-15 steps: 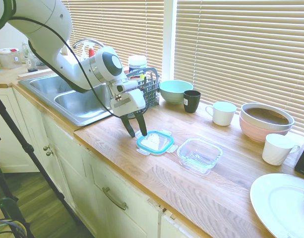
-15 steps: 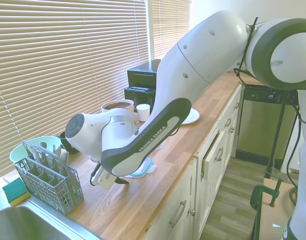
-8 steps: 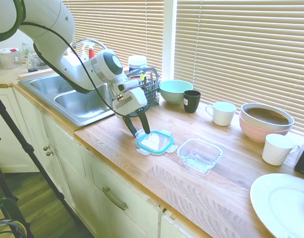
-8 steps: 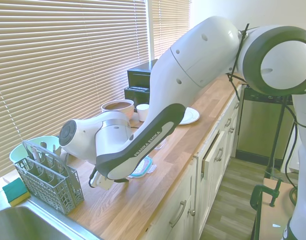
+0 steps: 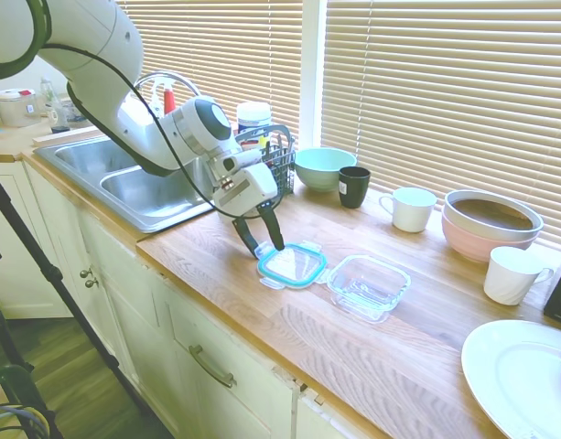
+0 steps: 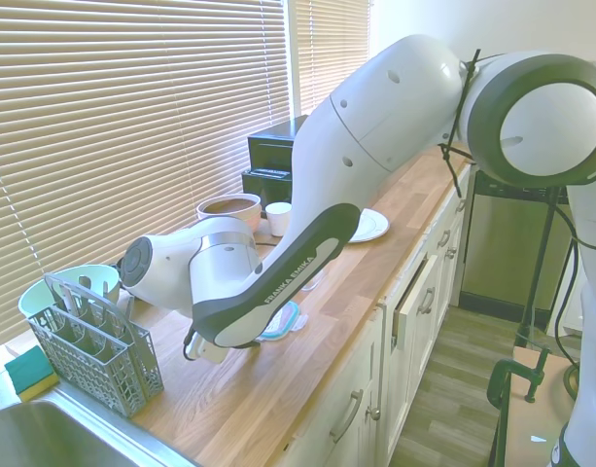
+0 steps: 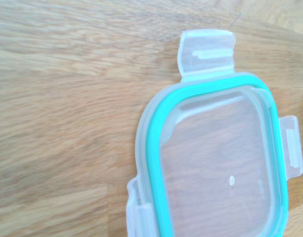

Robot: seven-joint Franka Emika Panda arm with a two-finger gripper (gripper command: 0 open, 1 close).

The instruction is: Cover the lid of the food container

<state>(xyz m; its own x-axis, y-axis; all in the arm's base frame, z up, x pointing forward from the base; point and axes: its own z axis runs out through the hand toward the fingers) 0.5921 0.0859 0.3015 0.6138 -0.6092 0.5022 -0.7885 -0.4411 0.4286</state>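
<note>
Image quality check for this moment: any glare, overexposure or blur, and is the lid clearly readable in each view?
First exterior view: bright backlight through the blinds, washed colours, yet the lid and food container stay readable beside the gripper. Second exterior view: the arm hides most of the lid, and the wide lens bends the scene. Wrist view: slightly blurred, evenly lit, lid cropped at the frame edge.

Bright daylight thru blinds point(image 5: 426, 82), washed-out pics, wrist view a bit soft

You are looking at a wooden countertop point(image 5: 289, 329) that is carrying the lid point(image 5: 294, 264) just beside the food container point(image 5: 368, 285), with a mint bowl point(image 5: 324, 167), black cup point(image 5: 353, 186), white mugs point(image 5: 412, 208), pink bowl point(image 5: 490, 222) and white plate point(image 5: 523, 375) sitting around them.
</note>
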